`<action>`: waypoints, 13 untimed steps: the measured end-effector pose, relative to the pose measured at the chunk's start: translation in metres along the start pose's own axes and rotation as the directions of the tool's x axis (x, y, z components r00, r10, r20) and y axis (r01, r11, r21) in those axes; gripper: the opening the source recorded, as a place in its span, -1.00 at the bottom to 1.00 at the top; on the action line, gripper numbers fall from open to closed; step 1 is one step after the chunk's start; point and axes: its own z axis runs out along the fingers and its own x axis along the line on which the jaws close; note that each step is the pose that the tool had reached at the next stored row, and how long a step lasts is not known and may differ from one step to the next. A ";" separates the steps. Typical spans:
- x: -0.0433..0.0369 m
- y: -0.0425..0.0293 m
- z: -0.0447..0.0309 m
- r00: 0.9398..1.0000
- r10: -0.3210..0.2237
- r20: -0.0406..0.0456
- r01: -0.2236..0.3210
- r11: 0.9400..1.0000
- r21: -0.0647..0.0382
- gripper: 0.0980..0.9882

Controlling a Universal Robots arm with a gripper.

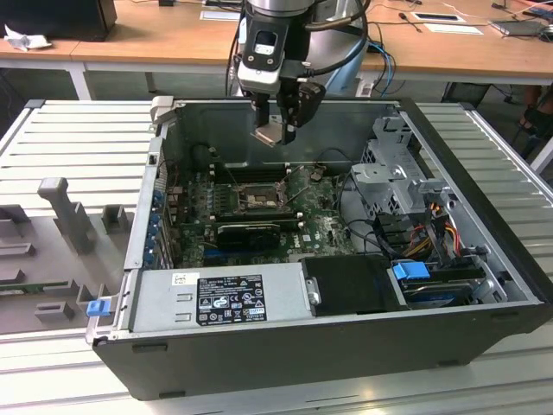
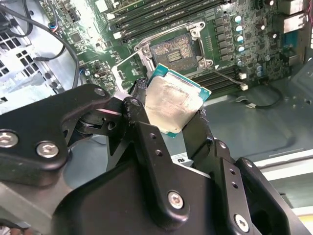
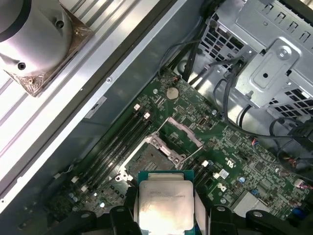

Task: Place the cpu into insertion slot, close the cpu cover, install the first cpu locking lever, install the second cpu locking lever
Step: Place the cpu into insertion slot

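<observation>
My gripper (image 1: 278, 128) hangs above the open computer case, shut on the cpu (image 1: 268, 135), a flat square chip with a pale silver top and a green rim. In the second wrist view the cpu (image 2: 171, 100) (image 3: 164, 198) sits tilted between the black fingers (image 2: 142, 117), well above the board. Below and ahead of it lies the insertion slot (image 1: 255, 199) (image 2: 175, 49) (image 3: 146, 159), a dark square socket with its recess bare. The cpu cover (image 3: 185, 131) stands swung up beside the slot, with thin wire levers (image 1: 298, 183) raised near it.
The case's walls (image 1: 164, 164) ring the green board. A metal drive cage (image 1: 397, 169) with cables stands at the exterior view's right, and a power supply (image 1: 225, 294) fills the front. A long black ribbed block (image 1: 251, 232) lies near the slot. A silver cylinder (image 3: 34, 39) rests outside the case.
</observation>
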 end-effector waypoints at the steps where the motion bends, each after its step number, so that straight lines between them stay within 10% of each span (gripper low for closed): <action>1: 0.0000 0.0000 0.0001 1.000 0.014 0.001 -0.014 1.000 0.000 0.00; 13: -0.0001 -0.0002 0.0030 0.994 0.111 0.009 -0.111 0.994 -0.003 0.00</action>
